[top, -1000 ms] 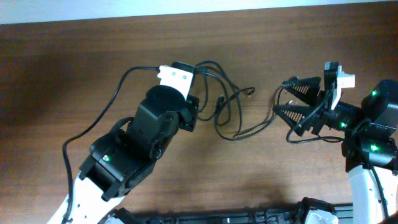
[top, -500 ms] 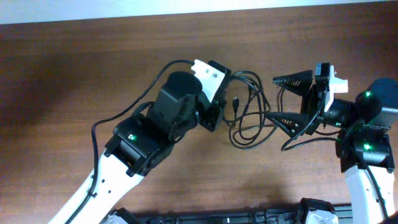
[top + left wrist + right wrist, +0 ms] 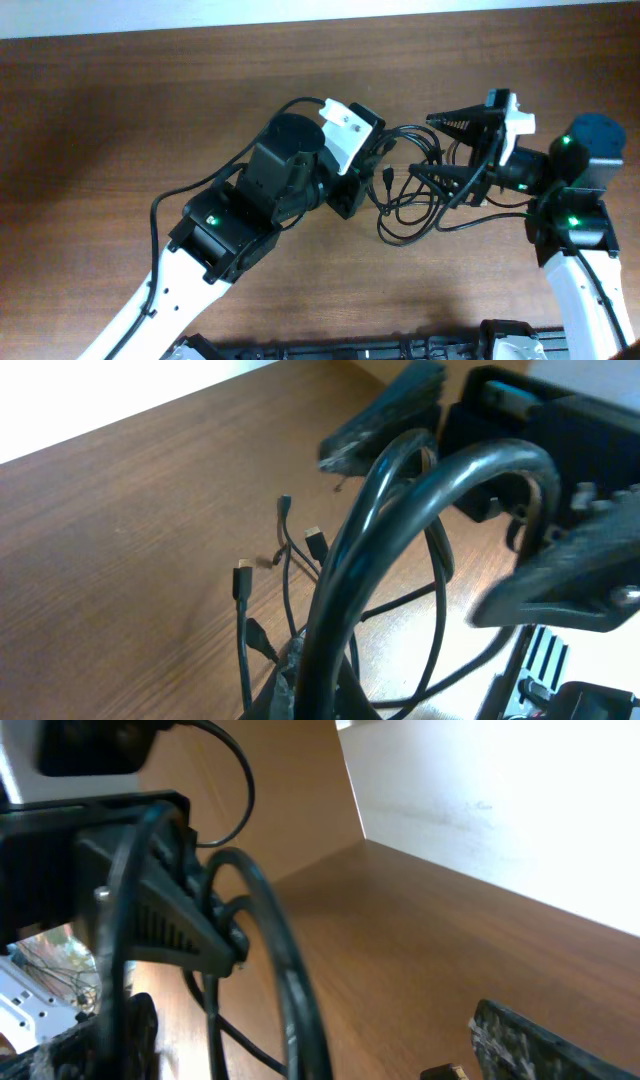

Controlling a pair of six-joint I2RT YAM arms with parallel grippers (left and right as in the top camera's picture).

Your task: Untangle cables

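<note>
The cables [image 3: 400,186] are thin black cords looped in a bundle at the table's middle right. My left gripper [image 3: 372,165] is shut on the bundle's left side. In the left wrist view, loops [image 3: 340,560] rise from its jaws [image 3: 322,695] and small plug ends [image 3: 243,576] hang over the wood. My right gripper [image 3: 425,148] is open wide, its two fingers either side of the bundle's right loops. In the right wrist view a cable loop [image 3: 290,982] passes between its fingers [image 3: 340,995], and I cannot tell whether it touches them.
The brown wooden table [image 3: 120,120] ends at a white wall along the back. The left arm's thicker black wire [image 3: 190,188] arcs beside that arm. A black frame [image 3: 350,350] lies along the front edge.
My left gripper has carried the cables to the right. My right gripper, still open, has moved left until its fingers straddle the bundle's loops.
</note>
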